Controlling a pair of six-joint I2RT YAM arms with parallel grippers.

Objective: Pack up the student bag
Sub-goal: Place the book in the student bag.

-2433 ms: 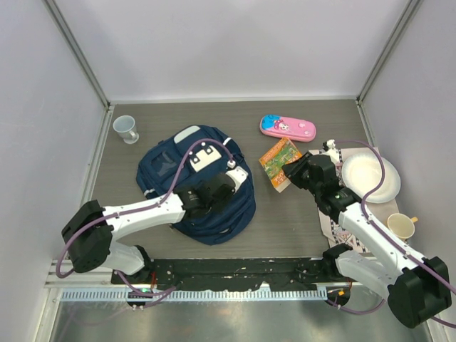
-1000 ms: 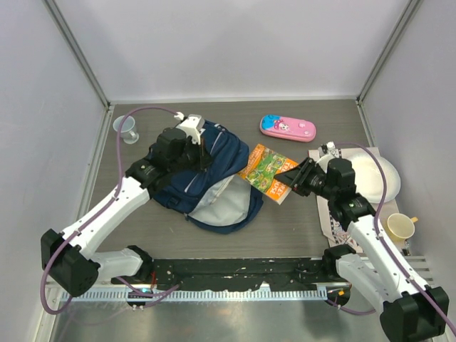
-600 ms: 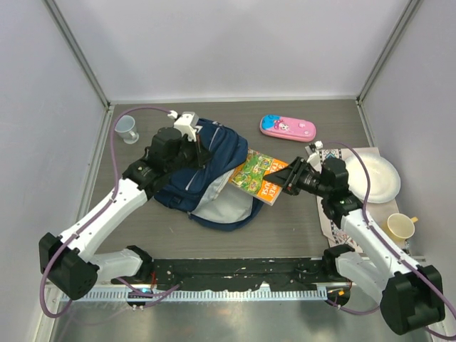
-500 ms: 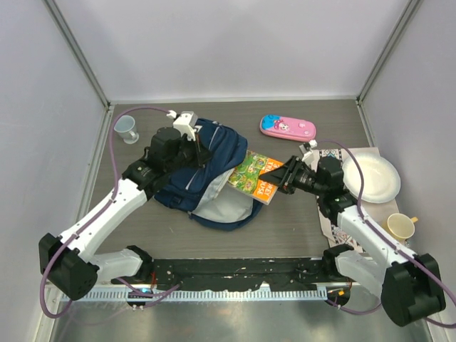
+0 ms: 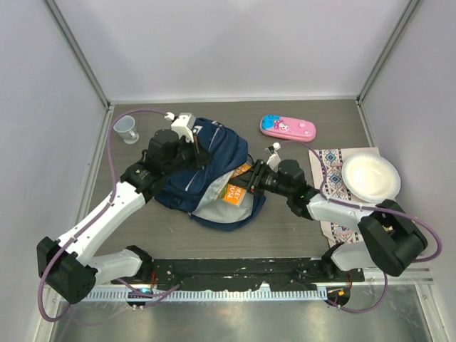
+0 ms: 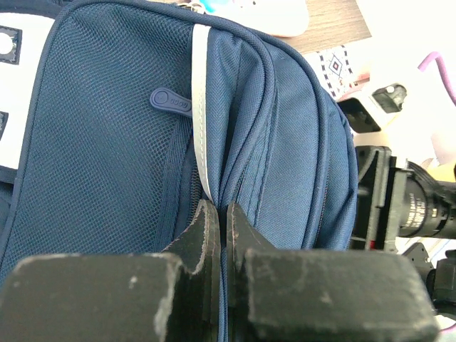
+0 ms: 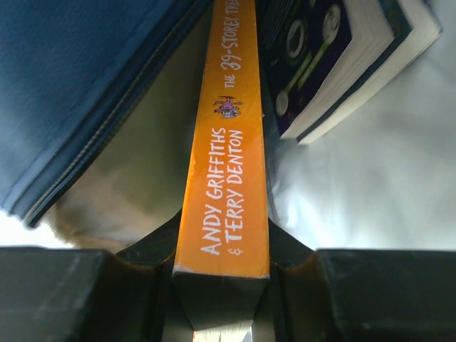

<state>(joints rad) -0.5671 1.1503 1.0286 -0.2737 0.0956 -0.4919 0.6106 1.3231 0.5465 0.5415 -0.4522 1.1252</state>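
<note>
The student bag [image 5: 214,153], navy blue with white trim, lies left of centre with its mouth gaping toward the right and pale grey lining [image 5: 217,205] showing. My left gripper [image 5: 191,140] is shut on a fold of the bag's fabric [image 6: 285,142] at the top edge and holds it up; its jaws [image 6: 219,214] pinch the cloth. My right gripper [image 5: 254,178] is shut on a book with an orange spine [image 5: 234,189], which sits partly inside the opening. In the right wrist view the orange spine [image 7: 226,142] runs between the jaws [image 7: 222,239]. Another book [image 7: 342,57] lies inside.
A pink pencil case [image 5: 287,128] lies at the back right of the bag. A clear cup [image 5: 127,129] stands at the back left. A white plate [image 5: 370,178] rests on a patterned mat [image 5: 332,171] at the right.
My right gripper has carried the book leftward from beside the bag into its open mouth. My left gripper still holds the bag's top edge up in about the same place.
</note>
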